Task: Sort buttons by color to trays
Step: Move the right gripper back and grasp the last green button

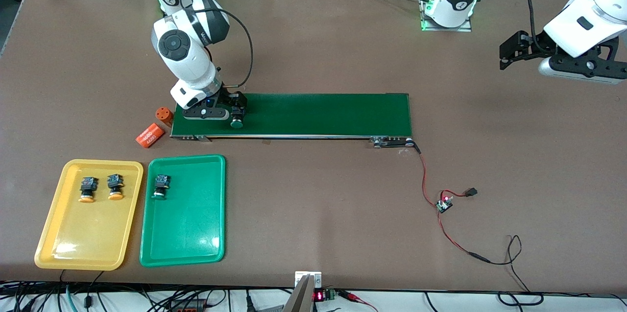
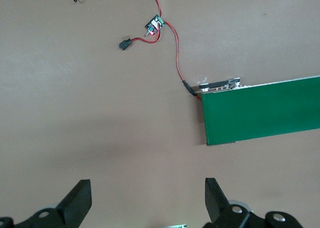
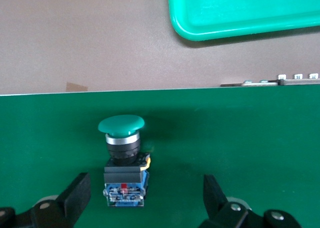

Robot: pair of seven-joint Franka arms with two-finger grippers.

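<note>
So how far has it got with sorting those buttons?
Three of four look sorted: two yellow-capped buttons lie in the yellow tray, and one green-capped button lies in the green tray. In hand: the right tool is down on the conveyor belt, open around the last green button, not yet gripped. Left: carrying it to the green tray. The left tool waits, open.

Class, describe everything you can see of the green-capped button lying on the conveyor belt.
The green-capped button is a push-button switch: a domed, glossy green cap, a silver ring and black collar under it, then a black-and-blue block body with small terminals. It lies on its side on the dark-green conveyor belt, at the right arm's end, cap pointing toward the green tray. The right tool is open, its fingers on either side of the body without touching it.
</note>
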